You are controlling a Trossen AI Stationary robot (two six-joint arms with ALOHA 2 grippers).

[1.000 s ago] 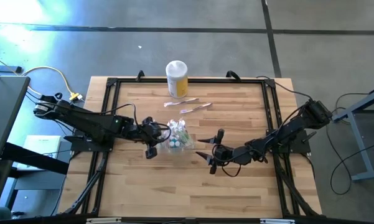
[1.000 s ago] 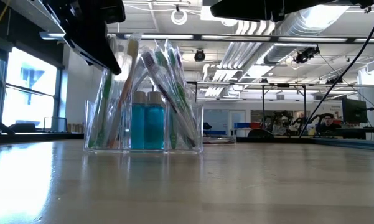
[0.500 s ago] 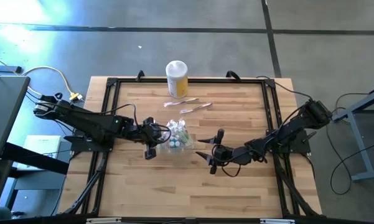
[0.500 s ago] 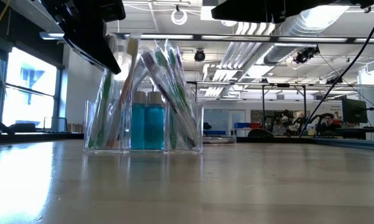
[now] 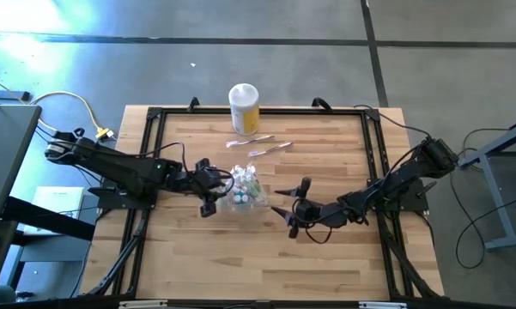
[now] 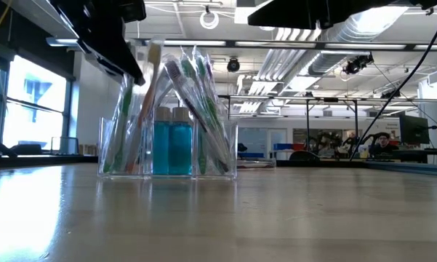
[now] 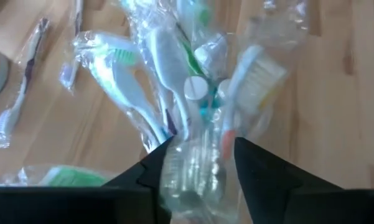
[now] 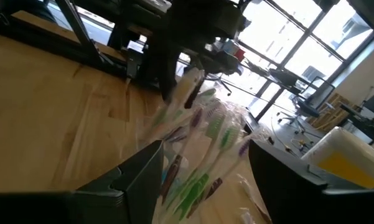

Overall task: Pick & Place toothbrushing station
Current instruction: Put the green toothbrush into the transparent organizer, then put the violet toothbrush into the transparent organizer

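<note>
The toothbrushing station (image 5: pixel 246 190) stood near the middle of the bench (image 5: pixel 326 266). The left pincer (image 5: pixel 213 185) was at its side, over a wrapped toothbrush (image 7: pixel 190 180); I cannot tell if it gripped. The right pincer (image 5: pixel 288 206), released, waited nearby. A snagged wrapper could tip the station.

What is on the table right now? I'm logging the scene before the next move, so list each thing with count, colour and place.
toothbrushing station: one, clear, mid-table, standing, filled with wrapped toothbrushes.
blue bottles: two, white-capped, inside the station.
yellow jar: one, white lid, at the table's far edge.
loose wrapped toothbrushes: two, pale, lying between the jar and the station.
table: one, light wood, with a black frame.
left gripper: one, dark, at the station's left side, fingers partly apart around it.
right gripper: one, dark, right of the station, fingers open, apart from it.
</note>
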